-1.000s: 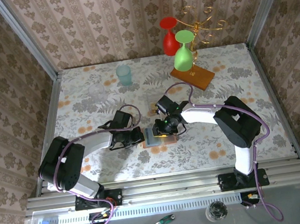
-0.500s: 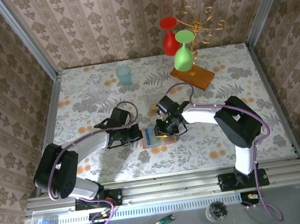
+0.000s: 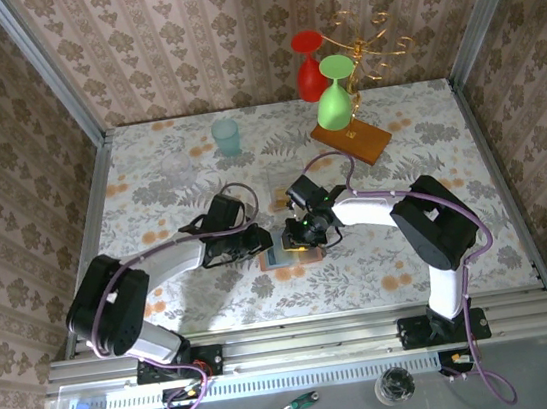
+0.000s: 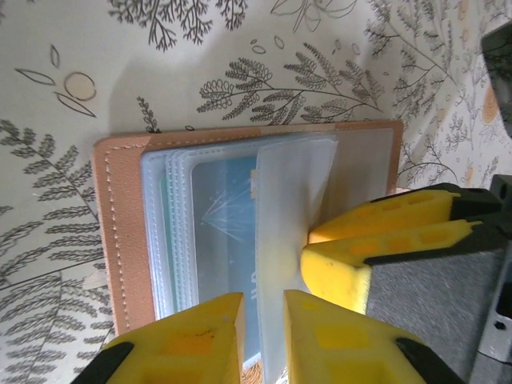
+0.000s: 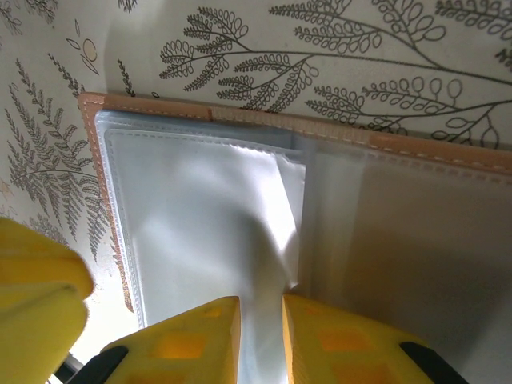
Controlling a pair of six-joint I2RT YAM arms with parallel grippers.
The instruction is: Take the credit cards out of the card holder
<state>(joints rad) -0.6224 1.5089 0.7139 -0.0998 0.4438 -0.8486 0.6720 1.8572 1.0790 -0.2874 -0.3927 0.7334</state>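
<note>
My right gripper (image 5: 262,336) pinches a floppy clear sleeve (image 5: 208,216), my left gripper (image 4: 264,328) shows a tiny gap, and I think the thin, slippery blue credit card (image 4: 224,232) needs grabbing by its edge.

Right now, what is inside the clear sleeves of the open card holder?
A blue-teal card shows through the clear sleeves of the card holder. One cloudy sleeve covers the right part, so other cards there cannot be seen.

card holder (image 4: 108,240) 1; credit cards (image 4: 220,240) 1 visible; goblets (image 3: 336,105) 2; teal cup (image 3: 226,136) 1; wooden rack base (image 3: 351,142) 1
</note>
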